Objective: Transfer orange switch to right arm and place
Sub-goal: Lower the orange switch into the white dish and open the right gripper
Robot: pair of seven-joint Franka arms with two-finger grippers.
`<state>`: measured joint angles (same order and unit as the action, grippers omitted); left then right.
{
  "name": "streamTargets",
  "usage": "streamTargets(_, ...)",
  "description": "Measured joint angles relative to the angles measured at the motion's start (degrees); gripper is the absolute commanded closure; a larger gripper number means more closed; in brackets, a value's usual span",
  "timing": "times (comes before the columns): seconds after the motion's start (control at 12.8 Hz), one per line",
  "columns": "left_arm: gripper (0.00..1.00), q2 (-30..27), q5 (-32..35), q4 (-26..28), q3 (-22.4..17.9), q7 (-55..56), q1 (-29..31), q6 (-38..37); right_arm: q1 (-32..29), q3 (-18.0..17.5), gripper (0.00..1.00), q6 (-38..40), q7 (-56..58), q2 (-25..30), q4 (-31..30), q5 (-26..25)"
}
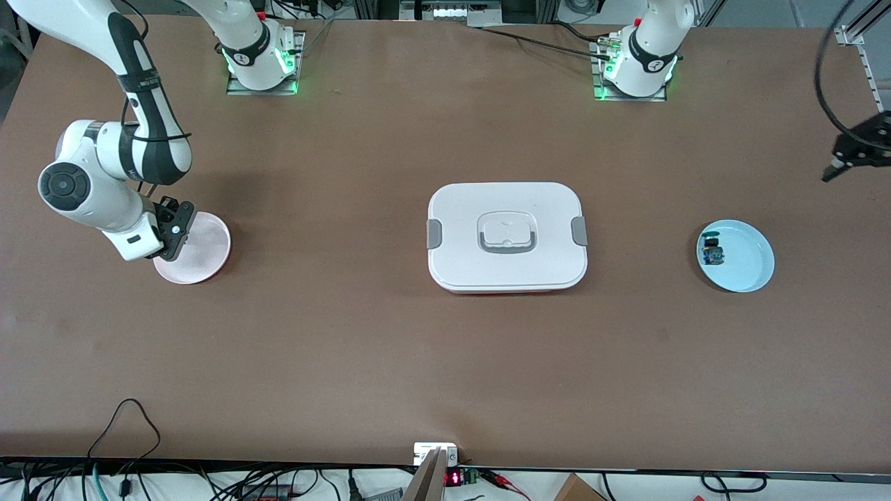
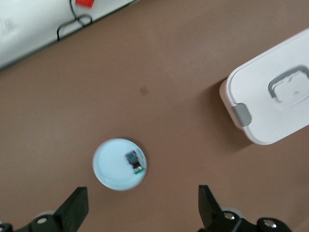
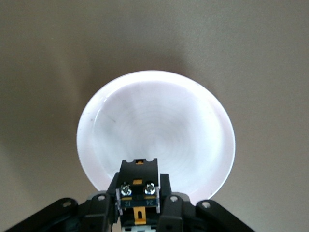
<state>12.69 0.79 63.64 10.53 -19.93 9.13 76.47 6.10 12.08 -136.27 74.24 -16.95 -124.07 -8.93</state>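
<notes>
You have the right gripper (image 1: pixel 177 233) hanging over the pink plate (image 1: pixel 202 254) at the right arm's end of the table, at about nine o'clock from the white lidded box (image 1: pixel 507 236) in the front view. In the right wrist view its fingers (image 3: pixel 171 210) are clamped on the orange switch (image 3: pixel 138 193), a small black block with orange tabs and two silver screws, held above the rim of the pink plate (image 3: pixel 154 140) at roughly its six o'clock edge as that picture shows it. Your left gripper (image 1: pixel 846 163) waits high over the left arm's end of the table, at around two o'clock from the light blue plate (image 1: pixel 748 261) in the front view. From the left wrist view, its two black fingers (image 2: pixel 77 208) stand wide apart with nothing between them, and the light blue plate (image 2: pixel 113 164) lies on the table below. In that plate sits the small blue-and-green module (image 1: pixel 712 252), close to the rim that faces the white box. The white lidded box (image 2: pixel 270 96) rests shut at the table's middle, grey latches at both ends, well apart from both plates.
</notes>
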Motion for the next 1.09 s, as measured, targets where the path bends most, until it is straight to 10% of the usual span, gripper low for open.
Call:
streamTargets(0.47, 0.0, -3.61, 0.32, 2.44, 0.62, 22.89, -1.7, -5.64, 0.13, -0.3, 1.0, -9.57, 0.31, -1.05, -4.18, -3.44)
streamTargets(1.09, 0.0, -12.86, 0.32, 32.24, 0.44, 24.0, 0.26, 16.3, 0.13, -0.31, 0.99, -17.36, 0.38, -4.83, -7.32, -3.6)
